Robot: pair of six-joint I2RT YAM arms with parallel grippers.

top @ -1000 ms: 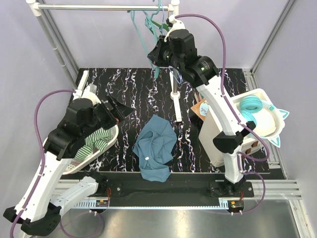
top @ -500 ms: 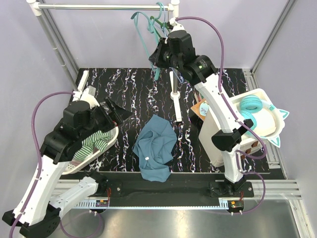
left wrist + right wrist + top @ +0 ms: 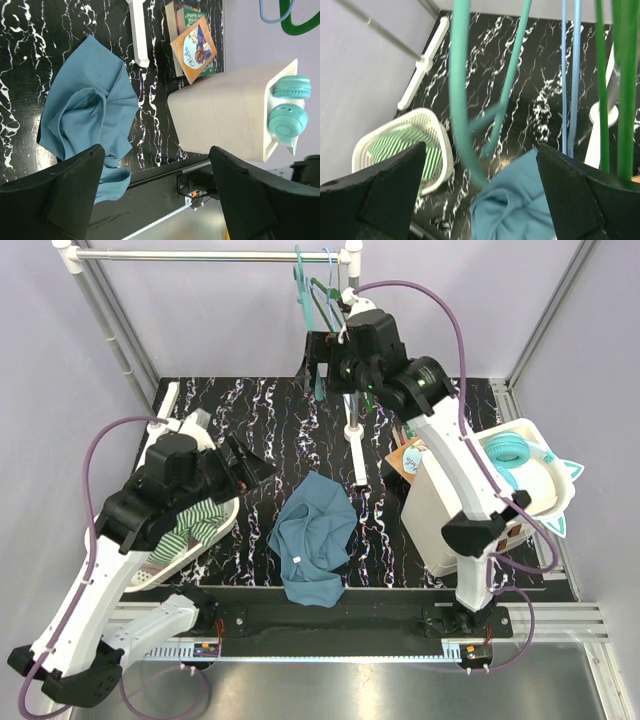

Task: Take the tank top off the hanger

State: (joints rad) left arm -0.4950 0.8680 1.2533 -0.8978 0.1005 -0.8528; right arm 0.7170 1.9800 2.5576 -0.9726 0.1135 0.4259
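tank top point(image 3: 315, 538) is off the hanger, lying crumpled in a blue heap on the black marbled table point(image 3: 270, 410), near the front edge and roughly between the two arm bases. right gripper point(image 3: 480, 146) is up high at the rail point(image 3: 200, 255), fingers spread wide and holding nothing. from my right wrist view the bare teal hanger point(image 3: 457, 100) runs down through the gap between the fingers, but i see no contact with either one. blue hanger point(image 3: 570, 75) and green hanger point(image 3: 622, 100) sit just beside it on the right, both bare too. in the top view the teal one hangs from the rail just left of the gripper. left gripper point(image 3: 156, 150) is also wide open and empty, hovering over the table's left side, angled toward the cloth; its wrist view has the tank top below and to the left of the gap, not touched. white basket point(image 3: 228, 520) with a green striped cloth point(image 3: 190, 530) in it sits under the left arm. white bin point(image 3: 445, 510) on the right carries teal headphones point(image 3: 507, 450), and a book point(image 3: 196, 44) stands just beside the bin.
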